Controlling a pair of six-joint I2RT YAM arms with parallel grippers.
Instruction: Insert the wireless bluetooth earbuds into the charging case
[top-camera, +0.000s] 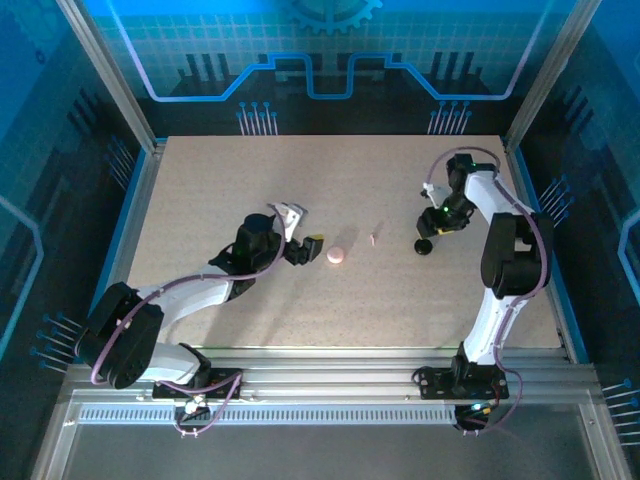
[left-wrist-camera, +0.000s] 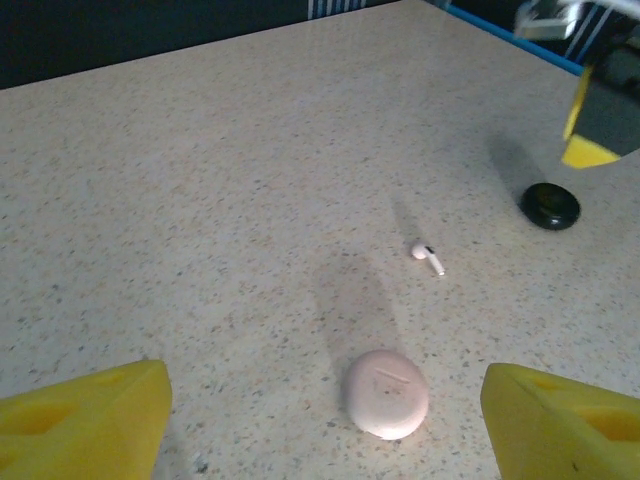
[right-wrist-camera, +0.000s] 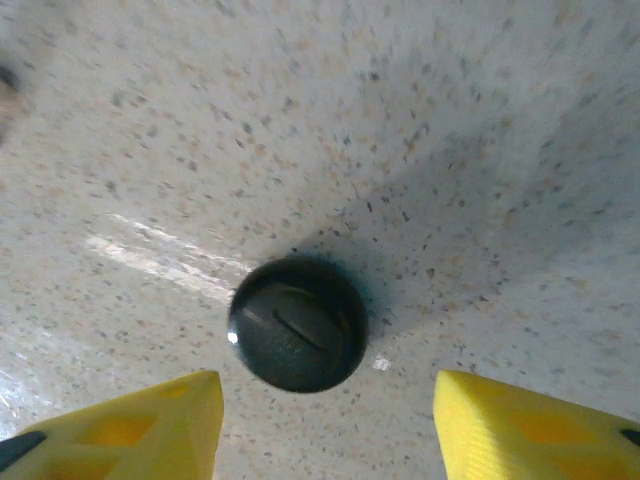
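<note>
Left gripper (left-wrist-camera: 325, 388) spread wide, empty, with the case (left-wrist-camera: 387, 393) lying just ahead of it. One earbud (left-wrist-camera: 428, 256) lies flat beyond the case, toward the black disc (right-wrist-camera: 297, 323), stem slanting across my approach. Right gripper (right-wrist-camera: 325, 400) parted above that disc, holding nothing.

Round pink case (left-wrist-camera: 387, 393) lies flat, shut; one earbud (left-wrist-camera: 428, 256) lies near it.

We count one small round pale pink charging case (left-wrist-camera: 387, 393), one tiny pale pink earbud (left-wrist-camera: 428, 257) with a short stem, and one round black disc (right-wrist-camera: 297, 323).
</note>
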